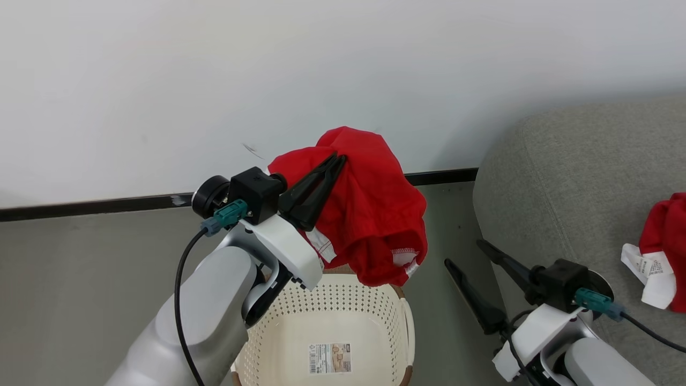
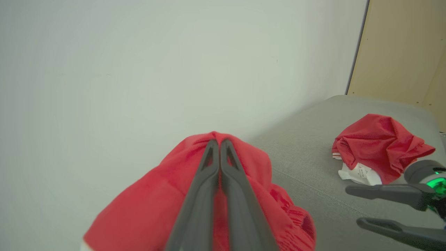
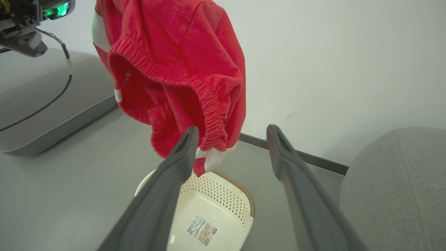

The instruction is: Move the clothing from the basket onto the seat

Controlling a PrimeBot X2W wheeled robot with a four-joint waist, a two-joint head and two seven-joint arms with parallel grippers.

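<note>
Your left gripper [image 1: 338,157] is clamped on the thin bright red sports garment [image 1: 375,203]. It looks light, limp and slippery, so hold it by a bunched fold.

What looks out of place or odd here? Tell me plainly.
Nothing is spilled or damaged. One red garment hangs bunched from the shut left gripper above the basket. A second red garment lies crumpled on the seat, white tags turned out.

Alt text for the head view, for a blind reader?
The left pincer, shut on a red garment, holds it above the cream basket. The open right pincer hovers beside the grey seat, where another garment lies.
</note>
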